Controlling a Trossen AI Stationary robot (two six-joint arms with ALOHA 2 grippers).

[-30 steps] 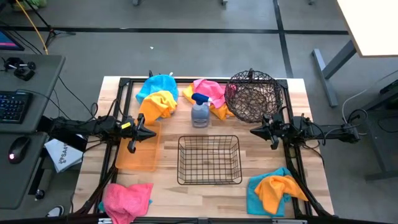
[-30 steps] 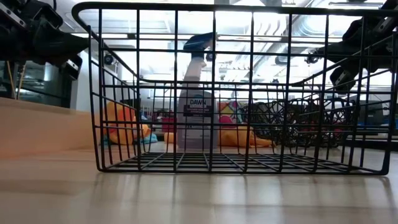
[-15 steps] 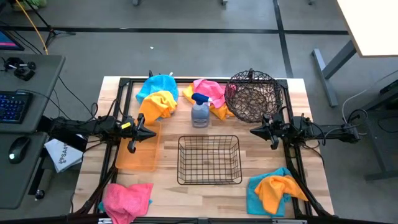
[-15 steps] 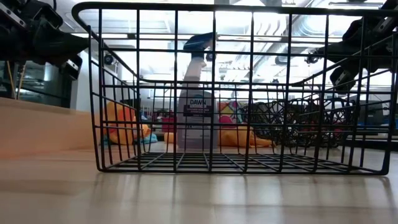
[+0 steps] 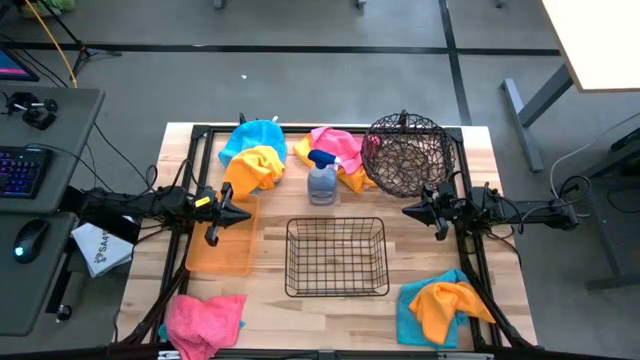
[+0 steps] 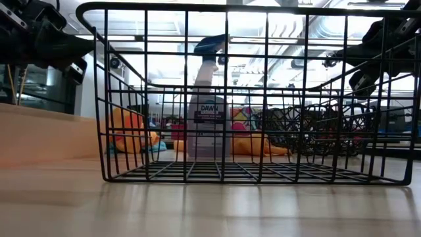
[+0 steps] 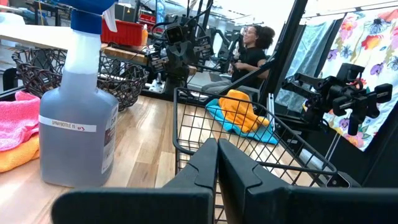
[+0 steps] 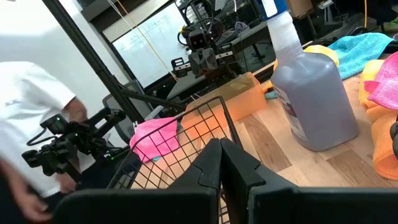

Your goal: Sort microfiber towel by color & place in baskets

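Note:
Microfiber towels lie in heaps on the wooden table: teal (image 5: 255,135) and orange (image 5: 252,168) at the far left, pink (image 5: 335,143) over orange (image 5: 355,180) at the far middle, pink (image 5: 205,320) at the near left, orange on teal (image 5: 440,310) at the near right. A black rectangular wire basket (image 5: 337,257) stands in the middle, a dark round wire basket (image 5: 407,155) at the far right, and a flat orange tray (image 5: 222,240) at the left. My left gripper (image 5: 243,212) hovers shut over the tray's far end. My right gripper (image 5: 408,211) hovers shut beside the round basket. Both point level toward the table's middle.
A grey spray bottle with a blue trigger (image 5: 322,180) stands upright just in front of the far middle towel heap, just beyond the rectangular basket. A black frame (image 5: 330,128) rims the table. A desk with a keyboard (image 5: 20,170) stands to the left. A person (image 7: 252,53) sits beyond the table.

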